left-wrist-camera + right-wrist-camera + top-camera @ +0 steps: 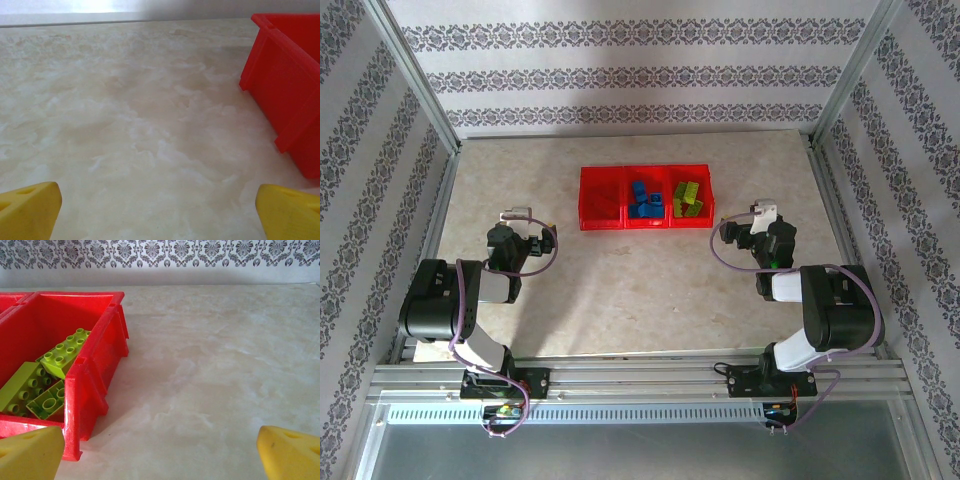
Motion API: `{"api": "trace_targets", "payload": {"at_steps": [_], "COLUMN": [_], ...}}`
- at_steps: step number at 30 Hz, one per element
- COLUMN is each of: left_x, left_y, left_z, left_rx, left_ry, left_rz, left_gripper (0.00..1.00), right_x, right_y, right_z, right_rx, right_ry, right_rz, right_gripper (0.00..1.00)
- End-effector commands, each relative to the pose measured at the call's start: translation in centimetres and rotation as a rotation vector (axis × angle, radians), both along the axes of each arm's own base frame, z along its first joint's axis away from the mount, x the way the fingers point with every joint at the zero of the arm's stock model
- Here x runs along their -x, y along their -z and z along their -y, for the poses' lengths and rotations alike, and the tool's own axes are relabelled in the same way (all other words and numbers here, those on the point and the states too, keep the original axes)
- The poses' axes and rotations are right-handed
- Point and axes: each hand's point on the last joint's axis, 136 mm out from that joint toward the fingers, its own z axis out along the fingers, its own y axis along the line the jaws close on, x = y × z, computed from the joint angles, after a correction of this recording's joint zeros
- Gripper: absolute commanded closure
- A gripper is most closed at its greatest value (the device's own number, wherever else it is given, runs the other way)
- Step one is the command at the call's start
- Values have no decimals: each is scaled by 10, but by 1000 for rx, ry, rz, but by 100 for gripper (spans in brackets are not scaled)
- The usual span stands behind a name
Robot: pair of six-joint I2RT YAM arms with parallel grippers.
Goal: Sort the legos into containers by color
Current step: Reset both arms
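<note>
Though the marbled table [620,290] spread wide around them, the containers [601,226] sat as one red row of three joined bins. Near the containers' left end, on the side toward the arm bases, the left gripper [517,214] stood with its yellow fingers [30,210] spread wide, holding nothing. Near their right end the right gripper [760,212] stood likewise, jaws wide and empty. In the middle bin lay blue legos [642,200], in the right bin yellow-green legos [688,200]; the left bin was empty.
</note>
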Motion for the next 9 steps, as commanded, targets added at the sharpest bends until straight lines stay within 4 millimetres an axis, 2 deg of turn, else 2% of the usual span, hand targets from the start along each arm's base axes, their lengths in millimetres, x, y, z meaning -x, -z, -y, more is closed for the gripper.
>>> {"api": "trace_targets", "payload": {"at_steps": [1, 9], "left_x": [-5, -5], "left_y": [-7, -6], "left_z": [-6, -6], "left_rx": [5, 4], "left_ry": [-23, -22], "left_rz": [15, 14], "left_gripper": [0, 0], "right_x": [-3, -3], "right_y": [-5, -5], "right_z": [4, 4], "right_rx": [-1, -2], "right_ry": [15, 15], "right_rz": [15, 15], "right_gripper": [2, 2]}}
